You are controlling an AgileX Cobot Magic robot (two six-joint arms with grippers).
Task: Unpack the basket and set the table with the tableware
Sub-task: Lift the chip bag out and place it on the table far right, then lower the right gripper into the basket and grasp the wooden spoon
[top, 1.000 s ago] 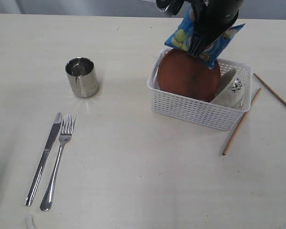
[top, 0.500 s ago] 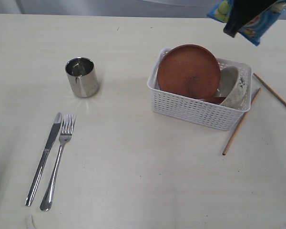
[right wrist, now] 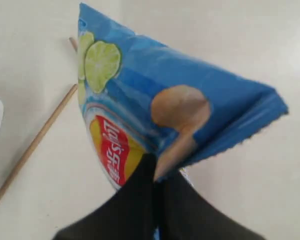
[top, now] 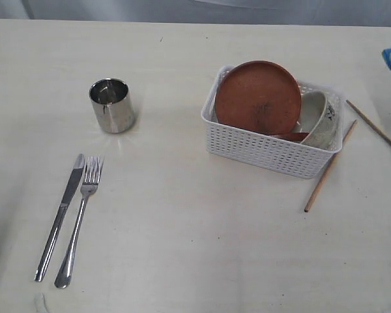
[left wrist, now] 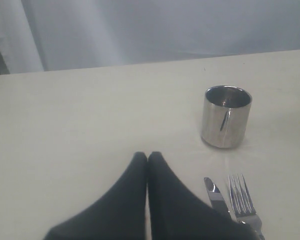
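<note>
Task roughly half complete. The basket [top: 274, 153] stands on the table [top: 195, 248], right of centre in the exterior view, and is not yet emptied: the plate [top: 259, 96] leans upright against its far wall, the bowl [top: 320, 120] lies tilted at its right end, and a reddish-brown sliver between them is probably the spoon [top: 293, 137]. Two chopsticks [top: 329, 168] lie on the table just beside the basket's right end, apart from each other and not paired. Well apart on the left, the cup [top: 111, 104] stands upright, with the knife [top: 60, 212] and fork [top: 81, 215] side by side in front of it. The right gripper [right wrist: 157, 167] is clenched on an edge of the chip bag [right wrist: 155, 115], held in the air clear of the basket at the right margin. The left gripper [left wrist: 147, 156] is closed on nothing, near the knife and fork. Left to do, by this judgement: plate, bowl and spoon out, chopsticks paired
</note>
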